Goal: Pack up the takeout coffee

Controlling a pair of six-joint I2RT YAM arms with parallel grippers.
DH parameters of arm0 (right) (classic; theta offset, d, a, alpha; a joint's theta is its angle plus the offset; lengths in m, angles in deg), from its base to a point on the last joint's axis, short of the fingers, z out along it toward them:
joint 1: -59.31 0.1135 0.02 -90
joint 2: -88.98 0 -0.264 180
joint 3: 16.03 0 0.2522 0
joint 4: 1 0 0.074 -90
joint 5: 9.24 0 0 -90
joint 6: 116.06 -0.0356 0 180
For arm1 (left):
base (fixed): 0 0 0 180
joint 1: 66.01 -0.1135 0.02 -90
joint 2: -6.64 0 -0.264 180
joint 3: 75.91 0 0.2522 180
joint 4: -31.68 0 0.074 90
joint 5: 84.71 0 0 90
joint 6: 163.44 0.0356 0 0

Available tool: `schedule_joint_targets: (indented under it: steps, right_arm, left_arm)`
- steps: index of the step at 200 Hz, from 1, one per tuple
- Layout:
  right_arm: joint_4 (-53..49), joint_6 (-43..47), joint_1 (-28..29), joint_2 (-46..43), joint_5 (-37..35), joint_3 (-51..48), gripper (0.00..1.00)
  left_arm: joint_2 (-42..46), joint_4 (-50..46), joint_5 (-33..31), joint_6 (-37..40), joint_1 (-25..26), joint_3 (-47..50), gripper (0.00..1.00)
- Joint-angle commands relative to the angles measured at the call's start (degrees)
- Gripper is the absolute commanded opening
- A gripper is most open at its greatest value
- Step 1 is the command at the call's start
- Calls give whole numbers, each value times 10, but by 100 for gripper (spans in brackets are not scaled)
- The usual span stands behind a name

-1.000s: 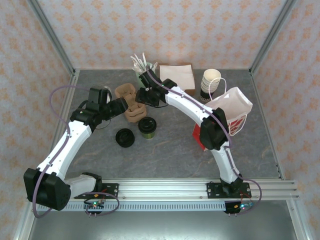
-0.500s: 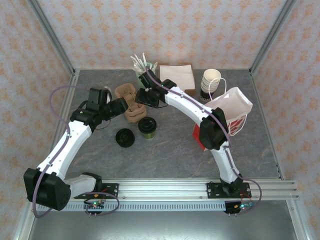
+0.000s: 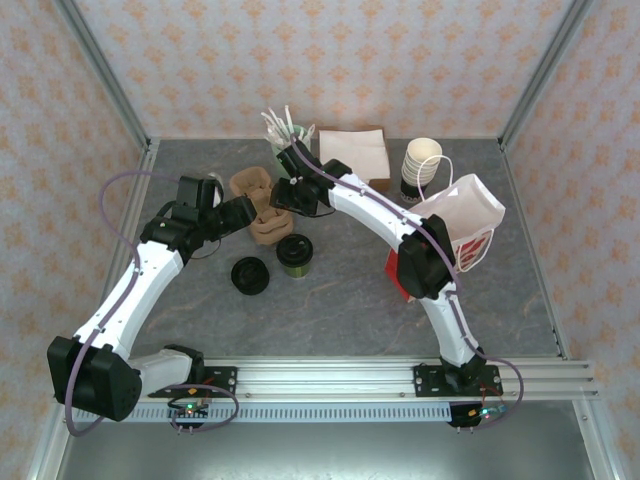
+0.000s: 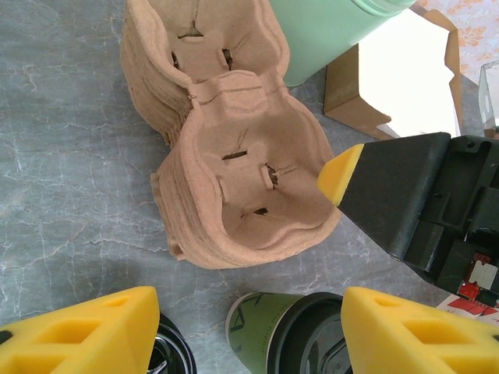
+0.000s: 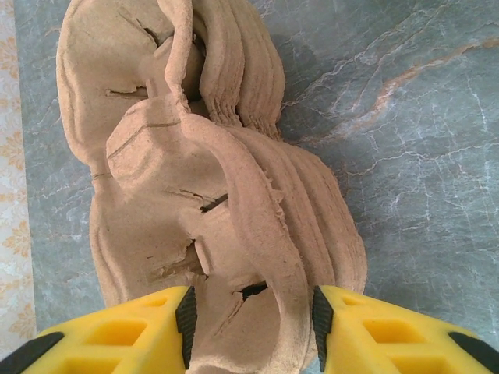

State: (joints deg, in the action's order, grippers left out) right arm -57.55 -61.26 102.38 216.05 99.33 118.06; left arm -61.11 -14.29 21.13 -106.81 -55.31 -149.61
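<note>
The takeout coffee (image 3: 295, 255) is a small olive-green paper cup standing mid-table; its top looks dark. In the left wrist view the cup (image 4: 265, 335) sits just below a stack of brown pulp cup carriers (image 4: 242, 187). My left gripper (image 4: 249, 300) is open, its yellow fingers wide apart on either side of the cup, touching nothing. My right gripper (image 5: 253, 312) is open, its fingers straddling the near rim of the carrier stack (image 5: 195, 179). Seen from above, both grippers (image 3: 245, 212) (image 3: 283, 193) flank the stack (image 3: 262, 212).
A flat black lid (image 3: 249, 275) lies left of the cup. At the back stand a mint-green cup of white utensils (image 3: 283, 140), white napkins (image 3: 355, 150) and a stack of paper cups (image 3: 422, 165). A white bag (image 3: 465, 210) stands at the right.
</note>
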Motion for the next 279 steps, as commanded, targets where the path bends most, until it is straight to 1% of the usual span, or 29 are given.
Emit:
schedule_joint_targets:
  steps: [1, 29, 65, 89, 159, 185, 197, 221, 279]
  right_arm:
    - [11, -5, -3, 8, 10, 8, 44]
    - [16, -8, -3, 7, 16, 8, 40]
    - [24, -14, -3, 9, 23, 8, 38]
    - [30, -20, -3, 8, 29, 5, 34]
    - [43, -38, -3, 19, 30, 1, 30]
    - [48, -42, -3, 22, 29, 1, 25]
    - [48, -42, -3, 21, 28, 1, 20]
    - [49, -40, -3, 17, 31, 8, 13]
    - [46, -22, -3, -20, 34, 23, 4]
  left_arm:
    - [15, -15, -4, 9, -6, 1, 64]
    - [16, -17, -4, 11, -6, 1, 64]
    - [18, -19, -3, 11, -6, 1, 64]
    - [21, -21, -4, 12, -6, 2, 64]
    - [33, -24, -4, 12, -7, 8, 64]
    - [36, -26, -4, 11, -7, 10, 64]
    - [39, -27, -4, 11, -7, 10, 64]
    - [45, -31, -5, 10, -7, 8, 64]
    - [70, -51, -10, 24, -7, -19, 65]
